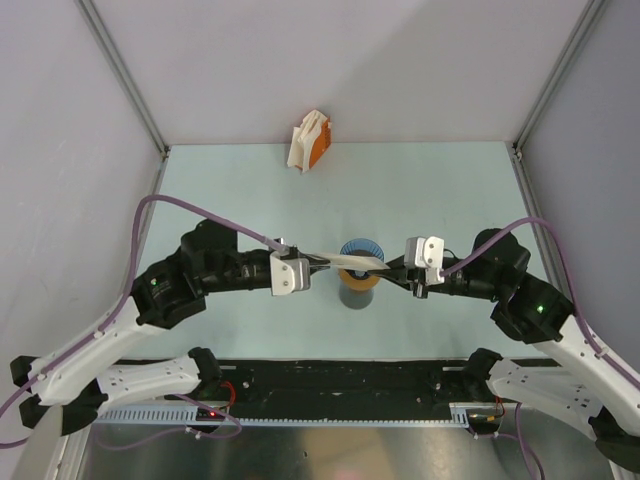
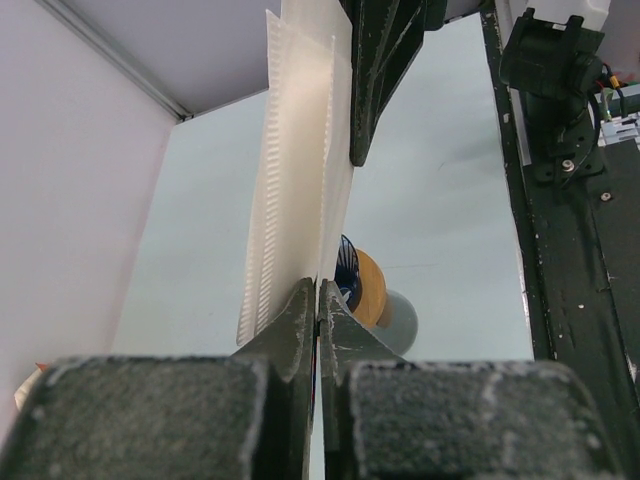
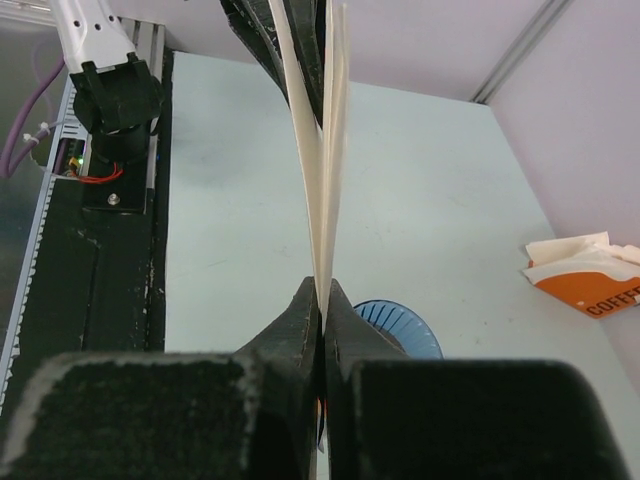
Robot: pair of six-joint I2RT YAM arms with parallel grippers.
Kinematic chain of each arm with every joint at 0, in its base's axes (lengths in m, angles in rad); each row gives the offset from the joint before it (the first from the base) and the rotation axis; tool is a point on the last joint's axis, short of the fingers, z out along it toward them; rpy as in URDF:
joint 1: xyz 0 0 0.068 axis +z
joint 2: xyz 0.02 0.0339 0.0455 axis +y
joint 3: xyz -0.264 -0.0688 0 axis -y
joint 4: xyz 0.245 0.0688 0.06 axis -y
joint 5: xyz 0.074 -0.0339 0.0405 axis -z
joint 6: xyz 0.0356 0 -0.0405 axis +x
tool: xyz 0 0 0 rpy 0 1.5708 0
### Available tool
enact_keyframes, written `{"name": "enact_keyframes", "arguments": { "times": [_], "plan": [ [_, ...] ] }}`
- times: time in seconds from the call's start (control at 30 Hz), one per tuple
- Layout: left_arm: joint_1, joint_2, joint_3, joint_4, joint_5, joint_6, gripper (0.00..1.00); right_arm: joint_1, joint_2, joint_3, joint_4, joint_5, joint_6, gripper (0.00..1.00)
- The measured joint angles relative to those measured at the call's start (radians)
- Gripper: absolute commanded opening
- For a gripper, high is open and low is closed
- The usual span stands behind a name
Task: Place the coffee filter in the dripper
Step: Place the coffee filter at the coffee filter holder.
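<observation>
In the middle of the top view, the left hand (image 1: 318,266) and the right hand (image 1: 386,268) each pinch tight on one end of the white coffee filter (image 1: 350,261). It stretches between them, just over the blue dripper (image 1: 361,247), which sits on a grey cup (image 1: 355,297) on the desk (image 1: 250,190).

Both arms reach inward. The black left gripper (image 1: 322,263) and black right gripper (image 1: 390,268) face each other, each pinched tight on the white paper filter (image 1: 352,260).
</observation>
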Motion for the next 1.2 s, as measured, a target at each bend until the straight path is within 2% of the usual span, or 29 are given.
{"name": "enact_keyframes", "arguments": {
  "times": [0.07,0.23,0.57,0.77,1.0,1.2],
  "plan": [
    [0.001,0.000,0.000,0.000,0.005,0.000,0.06,-0.002,0.000,0.000,0.000,-0.006,0.000,0.00],
    [0.027,-0.021,0.002,-0.031,-0.031,0.016,0.47,-0.027,-0.019,0.000,-0.048,-0.010,0.000,0.00],
    [0.054,-0.169,-0.019,-0.057,-0.146,0.032,0.77,-0.065,-0.064,0.000,-0.105,-0.023,0.000,0.00],
    [0.059,-0.158,-0.022,-0.070,-0.109,0.015,0.78,-0.068,-0.064,0.000,-0.104,-0.054,0.000,0.00],
    [0.048,-0.050,-0.013,-0.074,-0.005,-0.019,0.62,-0.061,-0.064,0.000,-0.102,-0.078,0.000,0.00],
    [-0.025,0.000,-0.013,-0.081,0.027,-0.033,0.44,-0.055,-0.063,0.000,-0.102,-0.078,0.005,0.00]
  ]
}}
